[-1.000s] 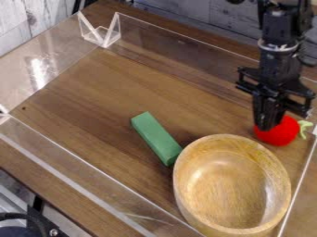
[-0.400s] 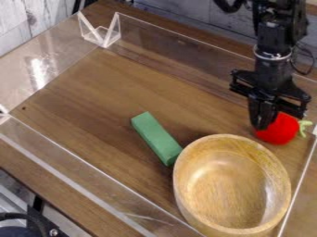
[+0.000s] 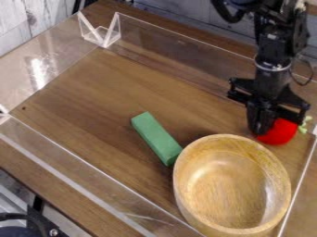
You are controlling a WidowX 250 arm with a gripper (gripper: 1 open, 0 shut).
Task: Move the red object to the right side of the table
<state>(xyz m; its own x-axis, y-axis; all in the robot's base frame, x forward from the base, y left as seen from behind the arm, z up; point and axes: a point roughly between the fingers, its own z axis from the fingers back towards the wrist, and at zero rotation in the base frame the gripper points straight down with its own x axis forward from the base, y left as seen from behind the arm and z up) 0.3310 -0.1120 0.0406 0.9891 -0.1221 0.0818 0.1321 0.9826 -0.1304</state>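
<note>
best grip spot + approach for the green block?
Probably from straight above, at mid-length. The green block lies flat on the table, long and narrow, running diagonally, so the fingers should close across its short width. Its lower end sits close to the bowl, so stay at the middle or toward the upper end.

A single raised camera looks down obliquely across the table (image 3: 87, 97), its near edge running diagonally across the lower left.
</note>
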